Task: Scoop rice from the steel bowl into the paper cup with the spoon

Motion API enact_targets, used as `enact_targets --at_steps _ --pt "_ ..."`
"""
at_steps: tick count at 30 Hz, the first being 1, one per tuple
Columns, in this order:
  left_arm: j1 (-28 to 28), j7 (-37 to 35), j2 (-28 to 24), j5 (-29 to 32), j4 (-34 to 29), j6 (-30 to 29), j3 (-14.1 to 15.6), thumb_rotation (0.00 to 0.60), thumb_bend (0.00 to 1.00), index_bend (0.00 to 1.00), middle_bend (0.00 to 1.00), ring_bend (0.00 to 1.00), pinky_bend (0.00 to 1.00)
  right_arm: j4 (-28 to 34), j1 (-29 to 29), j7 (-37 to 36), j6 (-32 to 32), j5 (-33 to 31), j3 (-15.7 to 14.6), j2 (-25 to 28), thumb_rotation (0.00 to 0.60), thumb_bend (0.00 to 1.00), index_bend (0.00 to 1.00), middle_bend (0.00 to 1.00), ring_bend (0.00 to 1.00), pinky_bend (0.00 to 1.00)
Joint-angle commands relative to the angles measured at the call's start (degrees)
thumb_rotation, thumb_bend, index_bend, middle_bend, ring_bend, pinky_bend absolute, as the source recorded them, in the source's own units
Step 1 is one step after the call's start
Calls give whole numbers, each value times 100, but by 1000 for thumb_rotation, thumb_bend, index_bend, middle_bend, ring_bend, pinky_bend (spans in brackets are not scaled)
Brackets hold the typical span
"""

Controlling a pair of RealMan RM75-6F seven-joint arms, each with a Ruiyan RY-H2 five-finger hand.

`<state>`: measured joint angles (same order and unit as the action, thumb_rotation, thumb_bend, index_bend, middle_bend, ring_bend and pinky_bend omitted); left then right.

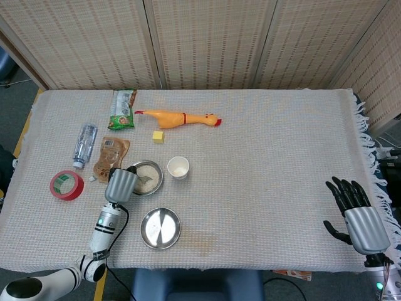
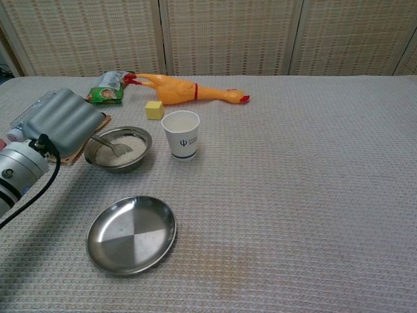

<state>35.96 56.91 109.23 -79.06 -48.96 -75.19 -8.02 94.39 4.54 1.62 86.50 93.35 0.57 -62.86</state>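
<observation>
- Left hand (image 2: 62, 122) clenched around spoon (image 2: 112, 145), tip buried in rice inside steel bowl (image 2: 139, 135).
- Risk: tilted lift spills grains short of paper cup (image 2: 182, 134).
- Right hand (image 1: 358, 216) idle, fingers spread, grasping nothing.

Folding woven-reed screen panels (image 1: 207, 44) close off the scene at 12 o'clock. The counter (image 1: 282, 157) carries a pale woven cloth (fringed along its 3 o'clock edge). Grey floor (image 1: 15, 103) shows at 9 o'clock.
</observation>
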Motion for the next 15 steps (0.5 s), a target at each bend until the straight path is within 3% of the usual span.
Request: enact_targets --at_steps 1,15 --pt "-24 -169 -109 33 -212 38 -44 600 430 614 1000 1000 1000 1 1 -5 -6 -7 2 3 600 169 0 0 0 0" --pt "-94 -1012 -966 1016 -1604 822 -616 600 431 648 1000 1000 1000 1 15 48 -60 -55 12 -12 600 170 0 0 0 0"
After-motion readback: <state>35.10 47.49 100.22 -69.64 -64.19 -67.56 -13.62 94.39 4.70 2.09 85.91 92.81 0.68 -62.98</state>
